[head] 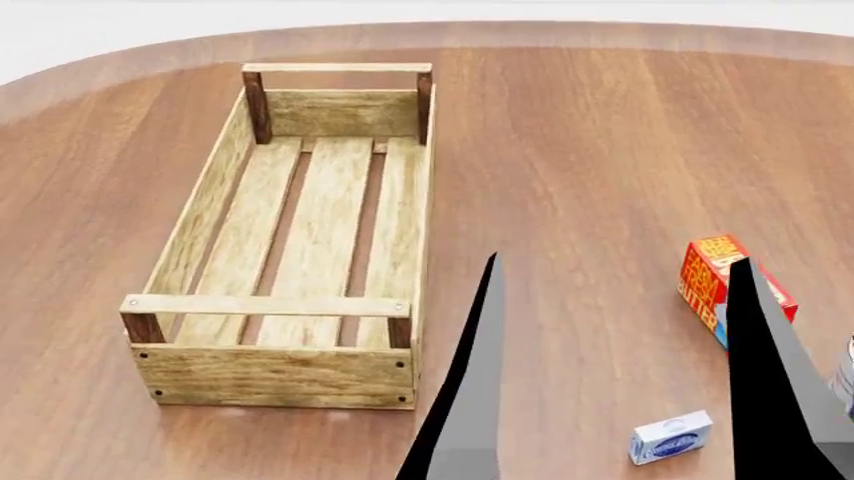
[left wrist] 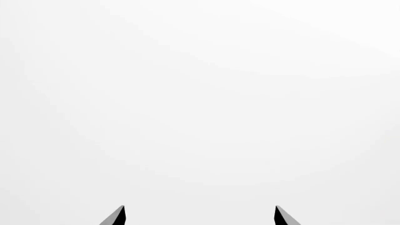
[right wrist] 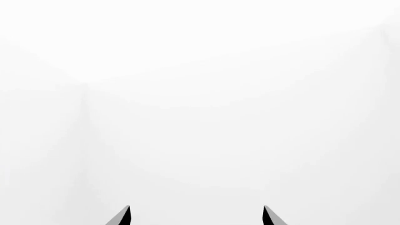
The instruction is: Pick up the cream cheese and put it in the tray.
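The cream cheese (head: 671, 437), a small flat white-and-blue box, lies on the brown table near the front right. The tray (head: 274, 375), a long crate of pale slats with dark corner posts, stands to the left with nothing in it. Two dark fingers (head: 481, 380) rise close to the head camera at the right, wide apart; they look like my right gripper (head: 617, 260), open and holding nothing, with the cream cheese showing low between them. In the wrist views my left gripper (left wrist: 200, 207) and right gripper (right wrist: 196, 207) both show spread tips against plain white.
A red-orange butter box (head: 714, 275) stands at the right, partly behind one finger. A sliver of a can (head: 845, 375) shows at the right edge. The round table's far edge (head: 561, 30) curves along the back.
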You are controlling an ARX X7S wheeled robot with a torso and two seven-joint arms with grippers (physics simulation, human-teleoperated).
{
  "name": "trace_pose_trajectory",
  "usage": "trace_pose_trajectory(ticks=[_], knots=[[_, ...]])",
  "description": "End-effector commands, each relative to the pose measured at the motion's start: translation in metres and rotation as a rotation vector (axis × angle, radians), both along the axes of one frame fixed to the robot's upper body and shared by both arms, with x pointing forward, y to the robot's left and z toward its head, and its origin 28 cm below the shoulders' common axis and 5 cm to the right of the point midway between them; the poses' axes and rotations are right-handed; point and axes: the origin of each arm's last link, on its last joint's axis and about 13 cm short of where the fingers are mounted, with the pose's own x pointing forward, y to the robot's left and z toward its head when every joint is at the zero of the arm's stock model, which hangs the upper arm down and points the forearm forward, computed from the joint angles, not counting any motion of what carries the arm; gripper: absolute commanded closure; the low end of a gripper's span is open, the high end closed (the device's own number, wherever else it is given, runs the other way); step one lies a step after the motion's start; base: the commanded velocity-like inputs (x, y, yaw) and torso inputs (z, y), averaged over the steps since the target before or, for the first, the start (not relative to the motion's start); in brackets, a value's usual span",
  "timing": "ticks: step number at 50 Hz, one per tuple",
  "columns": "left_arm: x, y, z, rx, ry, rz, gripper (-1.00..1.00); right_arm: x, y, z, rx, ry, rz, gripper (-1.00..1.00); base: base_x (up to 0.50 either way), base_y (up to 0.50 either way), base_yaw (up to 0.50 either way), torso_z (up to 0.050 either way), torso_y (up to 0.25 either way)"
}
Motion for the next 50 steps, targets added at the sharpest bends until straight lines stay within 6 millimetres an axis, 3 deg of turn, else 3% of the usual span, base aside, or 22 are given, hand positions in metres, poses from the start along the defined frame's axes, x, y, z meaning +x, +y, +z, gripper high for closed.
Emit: trace_pose_trajectory(ticks=[1, 7, 16, 41, 50], knots=[[0.0007, 0.0002, 0.0024, 0.013, -0.013, -0.014, -1.00, 0.0031, 0.0025, 0.0035, 0.012, -0.061, 0.034, -1.00, 0.00, 0.50, 0.00, 0.000, 0.000], [-0.0024, 0.0011, 0.0018, 0.013, -0.017, -0.011, -1.00, 0.0032, 0.0029, 0.0037, 0.011, -0.058, 0.028, -1.00, 0.00, 0.49, 0.00, 0.000, 0.000], [-0.0040, 0.0015, 0.0014, 0.012, -0.020, -0.011, -1.00, 0.0025, 0.0015, 0.0049, 0.041, -0.052, 0.045, -1.00, 0.01, 0.00, 0.00, 0.000, 0.000], [-0.0036, 0.0012, 0.0017, 0.015, -0.020, -0.016, -1.00, 0.0015, 0.0022, 0.0047, 0.034, -0.056, 0.051, -1.00, 0.48, -0.06, 0.00, 0.000, 0.001], [-0.0026, 0.0011, 0.0021, 0.016, -0.021, -0.018, -1.00, 0.0018, 0.0016, 0.0056, 0.047, -0.049, 0.044, -1.00, 0.04, 0.00, 0.00, 0.000, 0.001]])
